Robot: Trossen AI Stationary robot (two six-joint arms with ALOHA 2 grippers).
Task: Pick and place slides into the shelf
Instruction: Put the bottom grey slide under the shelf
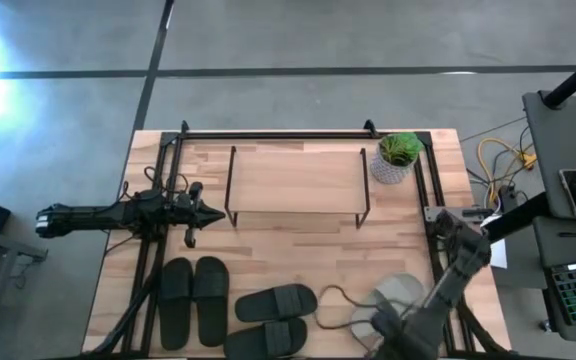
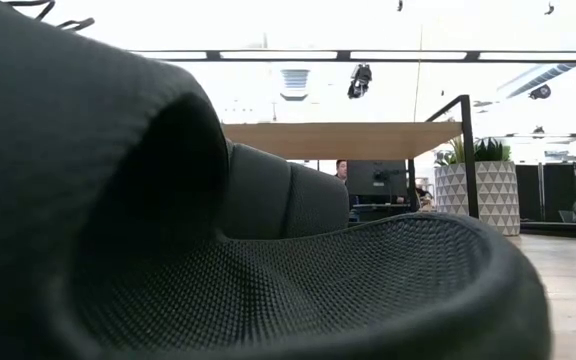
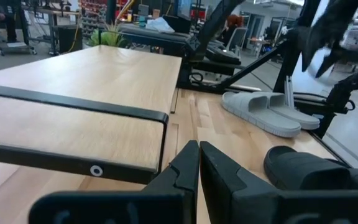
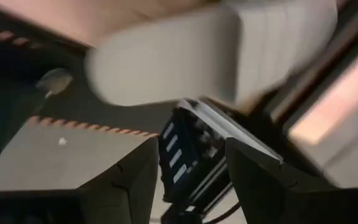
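Three pairs of slides lie soles down along the table's near edge: a dark olive pair [image 1: 193, 300] on the left, a black pair [image 1: 273, 315] in the middle and a pale grey pair [image 1: 396, 293] on the right. The black pair fills the low view [image 2: 168, 250]. The shelf [image 1: 296, 185] stands on its wire legs at the far middle. My right gripper [image 4: 191, 168] is open and hangs tipped down over the pale grey slides [image 4: 216, 56], touching nothing; its arm [image 1: 438, 290] covers part of them. My left gripper [image 3: 199, 162] is shut and waits level, left of the shelf [image 3: 73, 93].
A potted plant [image 1: 396, 158] in a patterned white pot stands right of the shelf at the far right. Black frame rails [image 1: 268, 134] run along the table's far and side edges. A cable loop [image 1: 338, 297] hangs from my right arm.
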